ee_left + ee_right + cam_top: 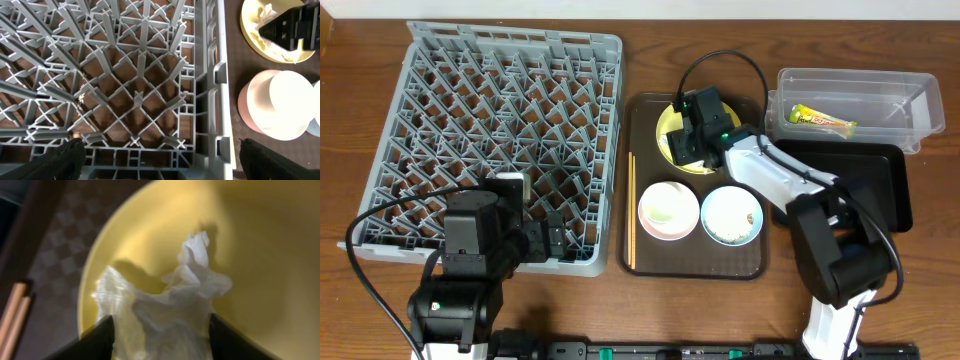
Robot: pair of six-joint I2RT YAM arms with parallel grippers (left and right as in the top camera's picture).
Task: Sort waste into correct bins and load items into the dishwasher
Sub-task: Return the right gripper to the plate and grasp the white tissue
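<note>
Right fingers (97, 342) stood apart astride the crumpled napkin (170, 305) on the yellow plate (260, 255); left fingers (60, 162) gaped over the dish rack (142, 65). We couldn't read the snack wrapper's (823, 120) print.

left arm (470, 240): black housings, black cable
right arm (775, 175): white link, green LED
right gripper (160, 332): black jaws

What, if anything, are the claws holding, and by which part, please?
Left claw: nothing. Right claw straddles the lower part of the crumpled napkin on the yellow plate; whether it grips is unclear.
</note>
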